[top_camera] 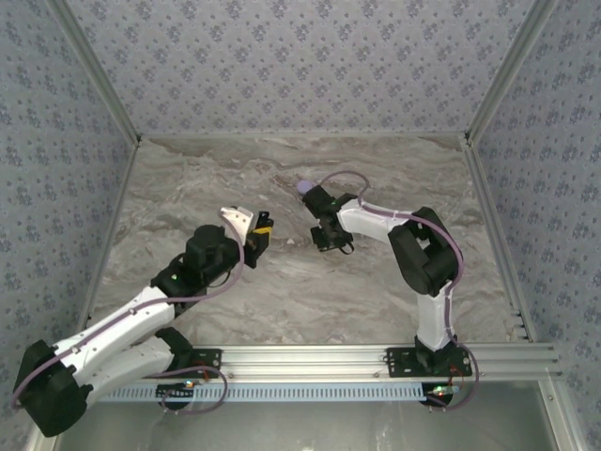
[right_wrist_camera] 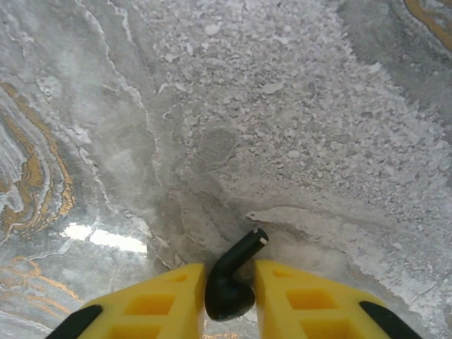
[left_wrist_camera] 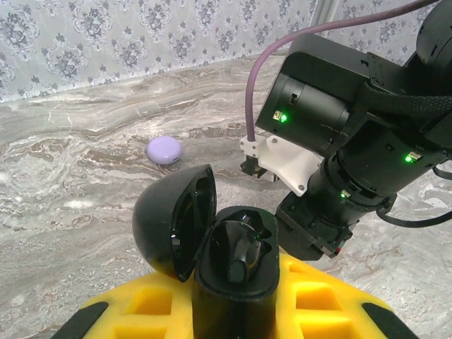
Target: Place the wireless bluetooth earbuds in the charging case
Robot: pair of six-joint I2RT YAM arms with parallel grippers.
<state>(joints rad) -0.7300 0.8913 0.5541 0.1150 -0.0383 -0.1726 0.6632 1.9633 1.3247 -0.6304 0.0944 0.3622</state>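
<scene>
Right wrist: right gripper [right_wrist_camera: 229,300] pinches earbud [right_wrist_camera: 234,268], bulb half hidden; left wrist: left gripper [left_wrist_camera: 236,311] clasps open charging case [left_wrist_camera: 169,222], base cropped.

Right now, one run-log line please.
left pincer: shut on charging case, lid open | right pincer: shut on earbud | step: earbud not yet in case

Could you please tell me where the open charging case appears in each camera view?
Top external: charging case left of centre, held in the left gripper.
Left wrist: bottom centre, lid open, between yellow fingers.
Right wrist: camera faces the tabletop, earbud pinched in the right gripper.
Shared landmark: lilac round object, in top external and left wrist.
</scene>
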